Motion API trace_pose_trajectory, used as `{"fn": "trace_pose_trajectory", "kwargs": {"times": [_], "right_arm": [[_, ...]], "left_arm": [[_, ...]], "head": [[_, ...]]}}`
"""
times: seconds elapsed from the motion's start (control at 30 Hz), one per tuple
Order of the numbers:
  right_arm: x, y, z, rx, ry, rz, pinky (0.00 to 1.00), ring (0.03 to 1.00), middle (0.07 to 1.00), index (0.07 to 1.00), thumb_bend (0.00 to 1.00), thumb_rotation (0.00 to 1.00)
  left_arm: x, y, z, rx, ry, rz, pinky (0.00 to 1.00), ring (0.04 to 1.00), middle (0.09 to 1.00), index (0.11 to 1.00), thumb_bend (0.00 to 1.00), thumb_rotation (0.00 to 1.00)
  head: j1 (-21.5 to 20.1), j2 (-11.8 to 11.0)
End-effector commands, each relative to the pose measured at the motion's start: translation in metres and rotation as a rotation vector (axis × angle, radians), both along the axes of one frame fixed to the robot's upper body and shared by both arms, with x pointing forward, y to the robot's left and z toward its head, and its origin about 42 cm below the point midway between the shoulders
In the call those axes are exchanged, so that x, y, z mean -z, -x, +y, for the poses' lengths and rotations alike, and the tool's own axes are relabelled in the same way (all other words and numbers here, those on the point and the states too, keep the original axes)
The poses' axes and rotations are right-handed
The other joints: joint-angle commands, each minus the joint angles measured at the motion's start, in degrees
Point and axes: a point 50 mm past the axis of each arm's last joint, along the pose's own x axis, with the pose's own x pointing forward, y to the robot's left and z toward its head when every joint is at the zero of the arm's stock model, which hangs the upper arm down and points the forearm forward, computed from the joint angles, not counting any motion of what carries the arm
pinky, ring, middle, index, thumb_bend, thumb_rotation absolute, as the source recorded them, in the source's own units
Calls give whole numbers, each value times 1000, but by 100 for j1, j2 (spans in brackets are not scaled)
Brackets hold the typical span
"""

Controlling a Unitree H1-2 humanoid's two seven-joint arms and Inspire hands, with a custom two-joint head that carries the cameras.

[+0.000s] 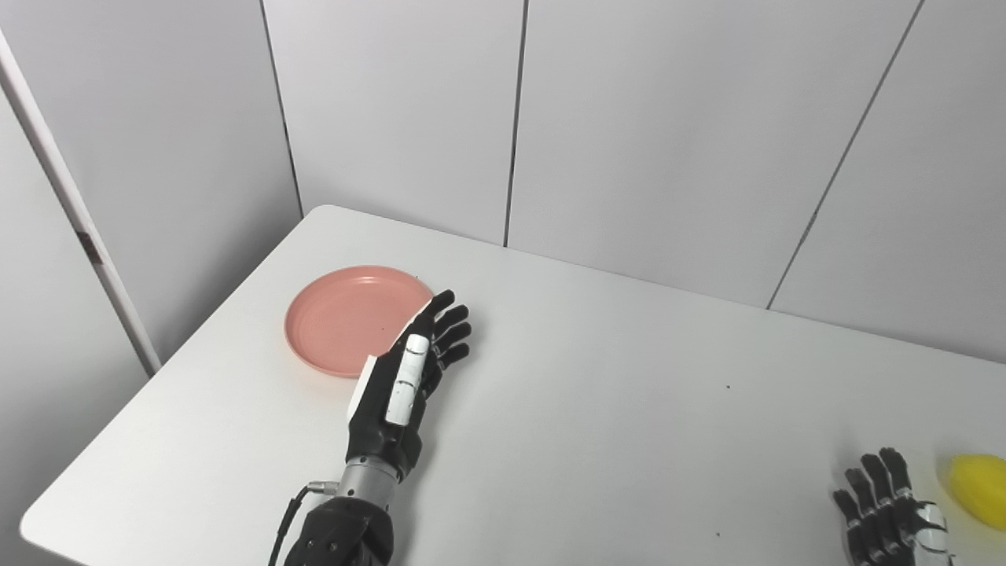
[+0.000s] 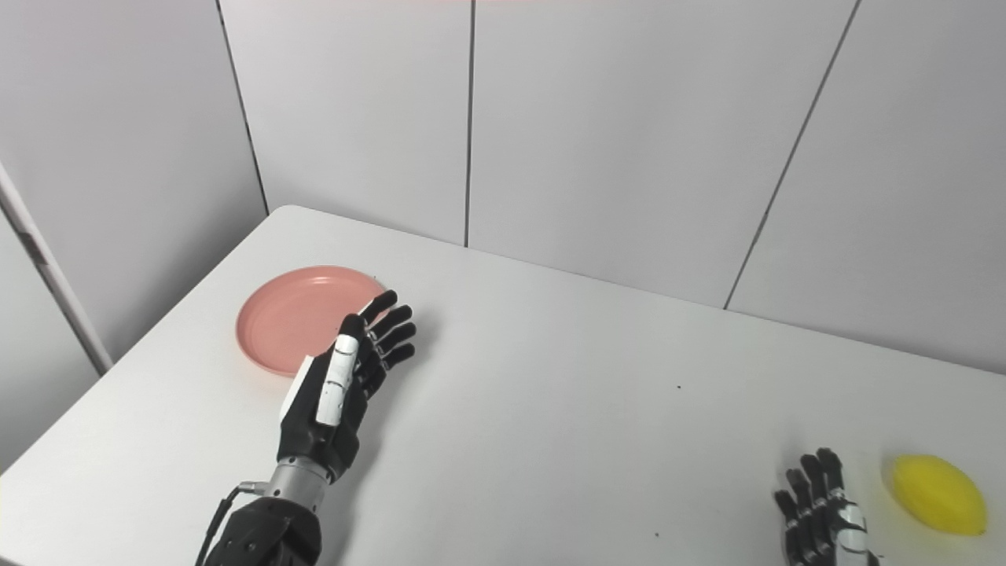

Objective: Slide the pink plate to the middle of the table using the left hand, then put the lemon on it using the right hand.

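Note:
The pink plate lies flat on the white table at the left, near the far left corner. My left hand is open with fingers stretched out, just over the plate's right front rim; I cannot tell if it touches the plate. The yellow lemon lies on the table at the front right. My right hand is open, fingers apart, resting low at the bottom edge just left of the lemon and apart from it. Both hands are empty.
Grey wall panels stand behind the table's far edge. A white post leans at the left, off the table. The table's left edge runs close to the plate.

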Motion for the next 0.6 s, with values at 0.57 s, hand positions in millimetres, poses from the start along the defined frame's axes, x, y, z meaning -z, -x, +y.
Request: {"fn": "trace_pose_trajectory", "kwargs": {"times": [0.57], "right_arm": [[19, 12, 24, 7, -54, 36, 1000, 1000, 1000, 1000, 603, 897]], "left_arm": [[-64, -49, 51, 28, -106, -155, 851, 841, 837, 844, 880, 894]], "head": [[-152, 11]]}}
